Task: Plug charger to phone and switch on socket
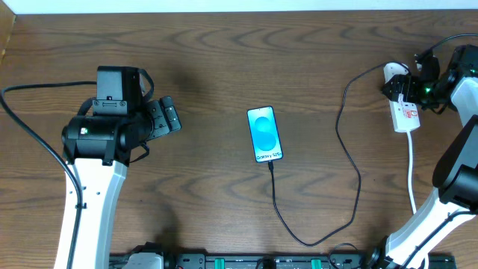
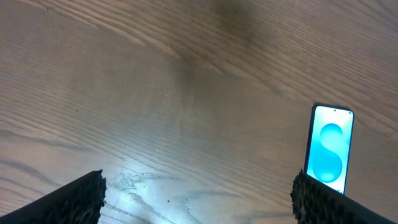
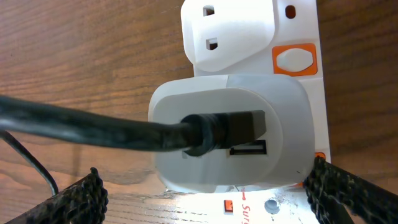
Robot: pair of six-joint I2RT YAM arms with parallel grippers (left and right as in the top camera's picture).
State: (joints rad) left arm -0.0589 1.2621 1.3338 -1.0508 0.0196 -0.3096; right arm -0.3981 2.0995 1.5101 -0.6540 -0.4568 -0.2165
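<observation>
The phone (image 1: 265, 134) lies flat mid-table, blue-cyan screen up; it also shows at the right of the left wrist view (image 2: 329, 149). The black charger cable (image 1: 351, 161) runs from the phone's near end in a loop to the white power strip (image 1: 405, 113) at the far right. In the right wrist view the cable (image 3: 93, 127) enters a white adapter (image 3: 286, 118) seated on the strip (image 3: 298, 18), beside an orange switch (image 3: 294, 59). My right gripper (image 3: 208, 199) is open, just over the adapter. My left gripper (image 2: 199, 202) is open and empty, left of the phone.
The strip's white cord (image 1: 411, 168) runs toward the table's near edge on the right. An empty white socket (image 3: 233, 31) sits in the strip beyond the adapter. Black equipment (image 1: 246, 261) lines the near edge.
</observation>
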